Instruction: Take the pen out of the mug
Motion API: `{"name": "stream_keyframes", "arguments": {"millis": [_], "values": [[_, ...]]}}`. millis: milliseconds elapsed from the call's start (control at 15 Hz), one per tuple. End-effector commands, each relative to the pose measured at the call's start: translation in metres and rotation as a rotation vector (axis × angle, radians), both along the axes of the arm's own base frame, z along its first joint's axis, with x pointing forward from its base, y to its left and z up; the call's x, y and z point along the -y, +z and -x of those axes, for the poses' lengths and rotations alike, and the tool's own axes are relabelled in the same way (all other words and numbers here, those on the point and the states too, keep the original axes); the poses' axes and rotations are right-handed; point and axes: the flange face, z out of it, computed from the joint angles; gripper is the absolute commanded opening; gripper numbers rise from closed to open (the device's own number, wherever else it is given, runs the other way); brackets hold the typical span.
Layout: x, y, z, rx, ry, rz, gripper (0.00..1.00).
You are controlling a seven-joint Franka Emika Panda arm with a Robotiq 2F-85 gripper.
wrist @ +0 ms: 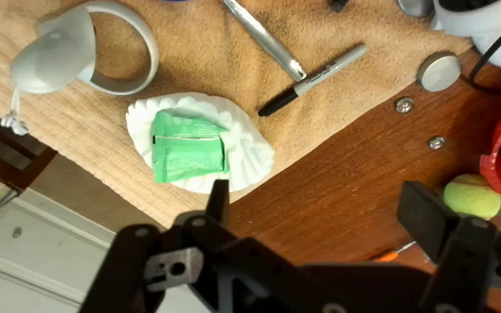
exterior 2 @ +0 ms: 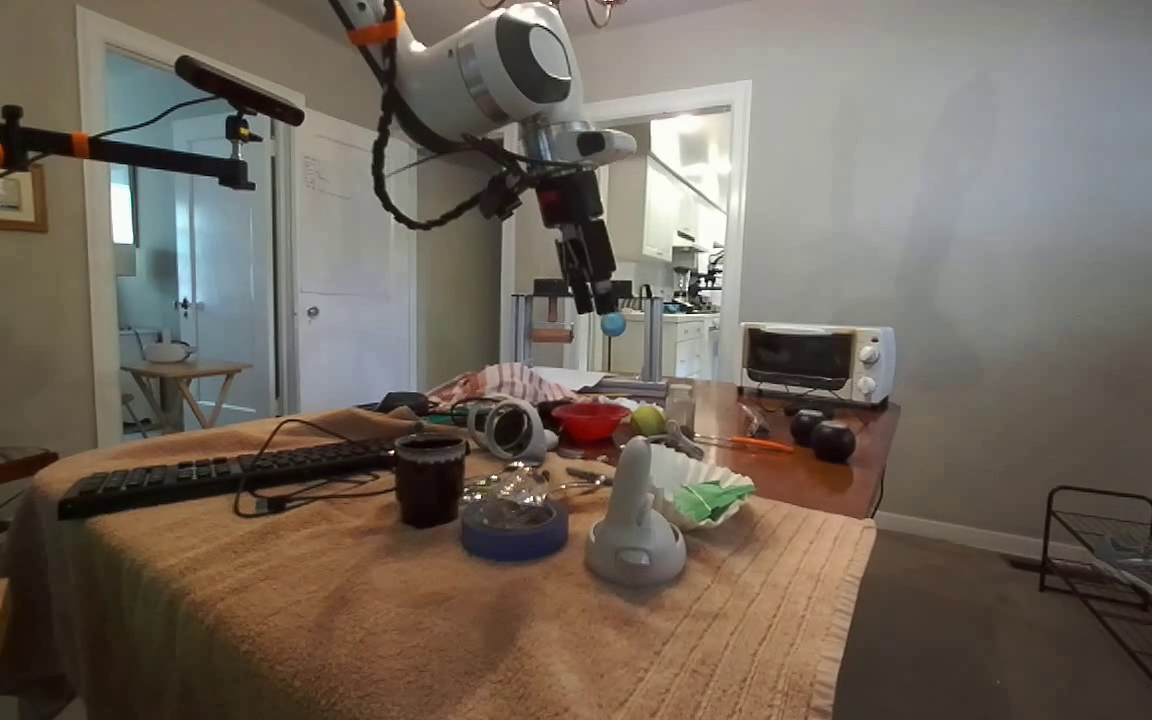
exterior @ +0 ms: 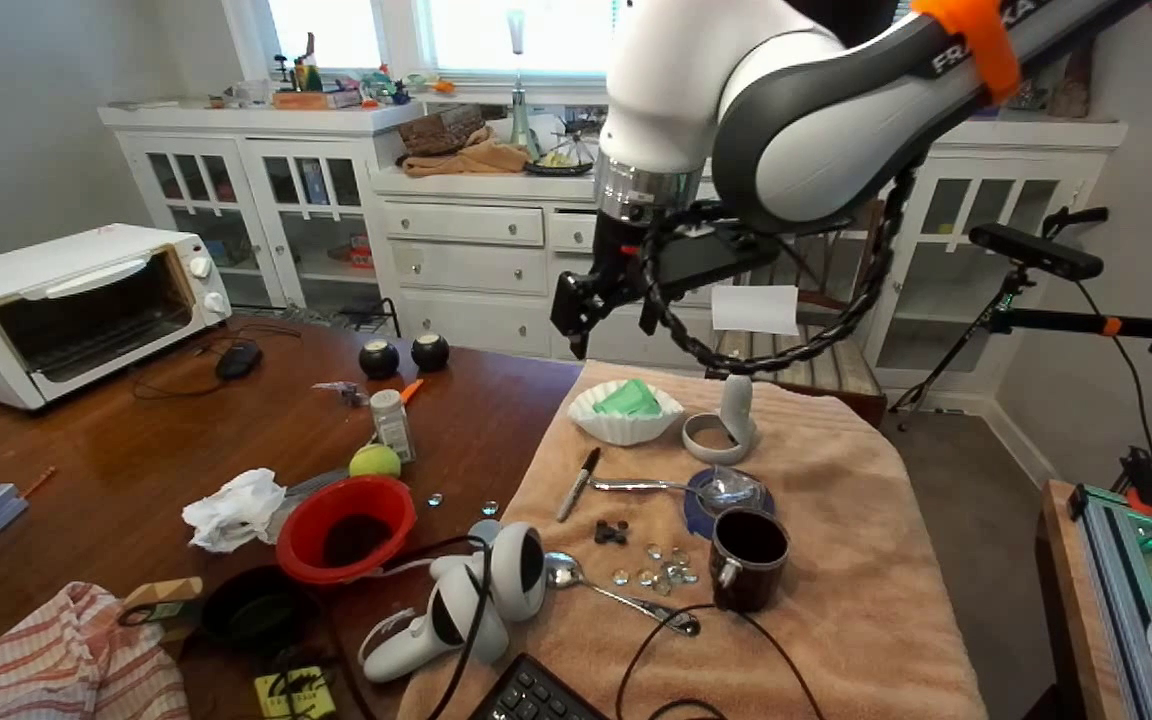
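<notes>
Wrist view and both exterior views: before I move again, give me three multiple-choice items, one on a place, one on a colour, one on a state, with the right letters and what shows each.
1. Where does the grey-and-black pen lie?
A in the mug
B on the tan towel
C in the toaster oven

2. What colour is the bowl beside the tennis ball?
A white
B blue
C red

3. How does the gripper stand?
A open
B shut on the pen
C shut on the ball

1 B: the wrist view shows it lying flat on the cloth.
2 C: it shows red in all three views.
3 A: in the wrist view its jaws stand well apart.
</notes>
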Motion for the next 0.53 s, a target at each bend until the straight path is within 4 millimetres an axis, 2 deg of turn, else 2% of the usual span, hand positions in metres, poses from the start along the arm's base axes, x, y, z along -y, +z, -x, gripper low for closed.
{"name": "stream_keyframes", "arguments": {"millis": [0,267,467], "values": [[0.006,0.021,0.042,-0.023,0.199,0.032,1.0],[0.005,0.031,0.072,-0.074,0.415,0.012,1.0],[0.001,0.033,0.094,-0.229,0.473,-0.066,1.0]]}}
